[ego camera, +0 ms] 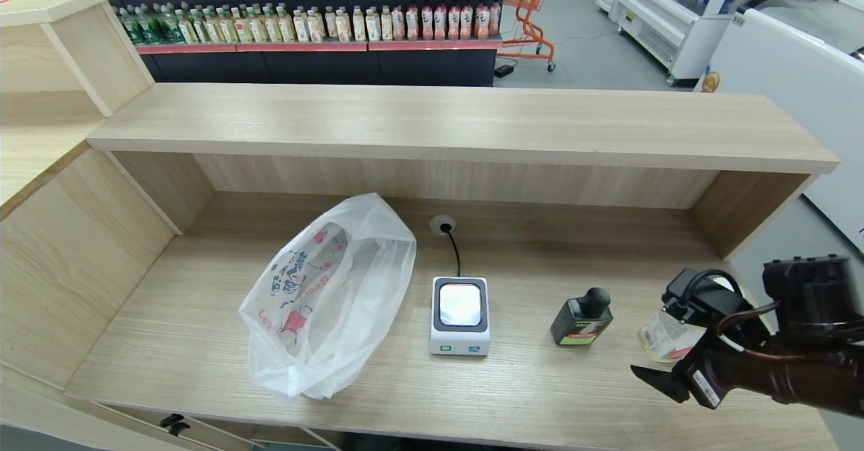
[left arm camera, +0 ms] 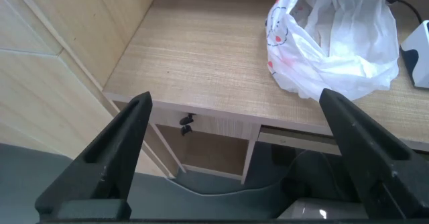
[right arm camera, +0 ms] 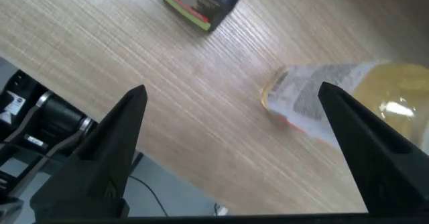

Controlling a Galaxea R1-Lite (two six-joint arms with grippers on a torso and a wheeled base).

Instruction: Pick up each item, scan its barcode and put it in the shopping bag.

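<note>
Yellow-tinted, the labelled bottle (right arm camera: pixel 335 103) lies at the right end of the counter (ego camera: pixel 202 343) beneath the wide-spread right gripper (right arm camera: pixel 231 90), so picking up seems in hand, needing centring, lowering and closing.

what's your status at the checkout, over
Left gripper open, off the counter. Right gripper open near yellow bottle. Dark bottle stands between it and scanner.

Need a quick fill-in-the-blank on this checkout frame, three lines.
1. Between the shopping bag and the dark bottle stands the ____.
2. The right gripper hangs over the yellowish container with jaws ____.
3. From the robot, the shopping bag lies ____ of the dark bottle.
Missing: scanner; open; left.
</note>
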